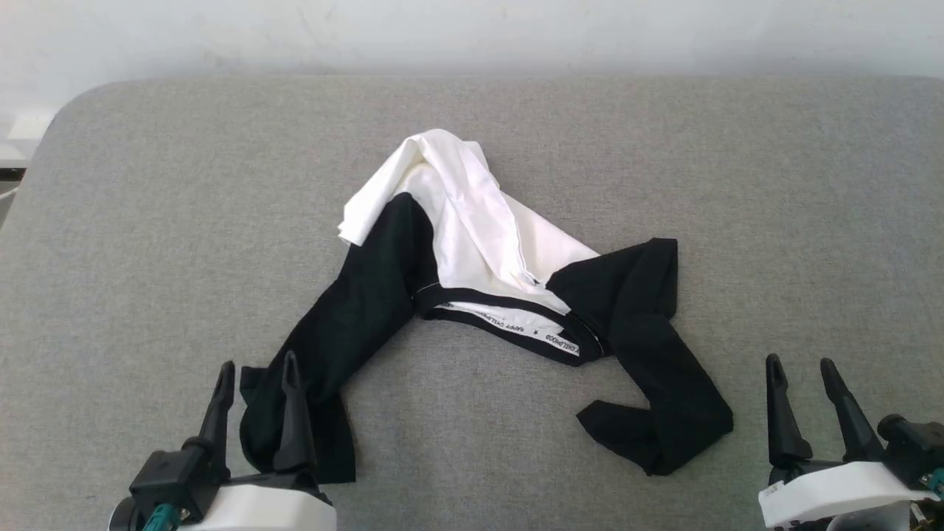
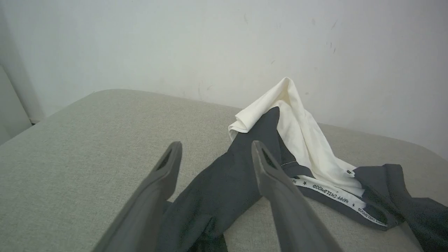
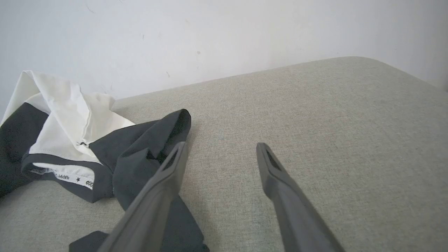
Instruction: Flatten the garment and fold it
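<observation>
On the grey cushion (image 1: 147,221), the shirt (image 1: 472,228) lies crumpled at the middle, its white body bunched toward the wall (image 1: 472,37), collar (image 1: 516,324) facing me and both black arms trailing my way. My left claw (image 1: 258,361), jaws wide and empty, stands over the end of one sleeve (image 1: 346,317); my right claw (image 1: 799,360), equally wide and empty, is over bare cushion beside the other sleeve (image 1: 664,369)

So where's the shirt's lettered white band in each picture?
Head view: lettered band at centre, between the black sleeves.
Left wrist view: lower right, right of the fingers.
Right wrist view: lower left, left of the fingers.
Shared landmark: the white bunched cloth rising just behind it.
</observation>
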Robot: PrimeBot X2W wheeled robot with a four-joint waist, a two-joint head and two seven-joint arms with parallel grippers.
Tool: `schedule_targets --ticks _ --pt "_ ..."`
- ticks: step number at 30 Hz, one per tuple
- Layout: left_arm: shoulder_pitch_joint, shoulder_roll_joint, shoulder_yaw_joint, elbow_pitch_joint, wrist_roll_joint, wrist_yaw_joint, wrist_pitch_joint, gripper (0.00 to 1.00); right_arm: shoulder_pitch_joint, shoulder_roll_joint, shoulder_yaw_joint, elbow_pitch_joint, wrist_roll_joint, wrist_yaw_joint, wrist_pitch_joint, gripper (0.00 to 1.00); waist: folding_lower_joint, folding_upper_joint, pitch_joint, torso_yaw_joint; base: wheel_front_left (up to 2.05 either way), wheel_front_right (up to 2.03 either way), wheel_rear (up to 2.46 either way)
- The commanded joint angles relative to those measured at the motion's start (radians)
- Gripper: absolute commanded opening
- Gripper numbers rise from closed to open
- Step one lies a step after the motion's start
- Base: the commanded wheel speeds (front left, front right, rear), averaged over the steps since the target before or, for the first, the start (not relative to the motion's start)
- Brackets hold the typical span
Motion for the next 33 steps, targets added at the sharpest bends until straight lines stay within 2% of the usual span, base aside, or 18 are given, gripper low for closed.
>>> schedule_targets --ticks 1,5,9,15,19,22,26,31,33 --pt "0.005 -0.008 0.011 -0.001 0.008 -0.005 -0.004 1.00 0.008 0.002 -0.003 -0.004 0.002 -0.001 -0.005 1.00 0.0002 0.0000 -0.002 0.003 0.00 0.00 0.00" --pt "0.021 -0.043 0.045 -0.004 0.031 -0.035 -0.005 1.00 0.008 0.002 0.007 -0.024 -0.013 -0.001 -0.004 1.00 0.0002 0.0000 -0.009 0.019 0.00 0.00 0.00" --pt "0.021 -0.062 0.076 -0.004 0.054 -0.063 -0.005 1.00 -0.040 0.002 0.064 -0.083 -0.052 -0.001 0.042 1.00 0.0002 0.0000 -0.010 0.031 0.00 0.00 0.00" --pt "0.010 -0.104 0.089 0.006 0.081 -0.099 -0.005 1.00 -0.191 0.002 0.229 -0.162 -0.103 -0.001 0.253 1.00 0.0002 0.0000 0.009 0.057 0.00 0.00 0.00" --pt "0.003 -0.127 0.087 0.020 0.103 -0.122 -0.005 1.00 -0.297 -0.003 0.321 -0.148 -0.094 -0.001 0.439 1.00 0.0002 0.0000 0.027 0.085 0.00 0.00 0.00" --pt "-0.008 -0.134 0.080 0.037 0.120 -0.140 -0.005 1.00 -0.371 -0.056 0.402 -0.112 -0.077 -0.001 0.579 1.00 0.0002 0.0000 0.044 0.111 0.00 0.00 0.00" --pt "-0.029 -0.151 0.075 0.054 0.128 -0.161 -0.005 1.00 -0.456 -0.129 0.496 -0.063 -0.042 -0.001 0.708 1.00 0.0002 0.0000 0.067 0.149 0.00 0.00 0.00" --pt "-0.050 -0.171 0.069 0.084 0.131 -0.188 -0.005 1.00 -0.534 -0.192 0.619 0.005 -0.024 -0.001 0.794 1.00 0.0002 0.0000 0.086 0.191 0.00 0.00 0.00" --pt "-0.058 -0.179 0.070 0.096 0.133 -0.195 -0.005 1.00 -0.550 -0.198 0.659 0.036 -0.005 -0.001 0.815 1.00 0.0002 0.0000 0.090 0.205 0.00 0.00 0.00"
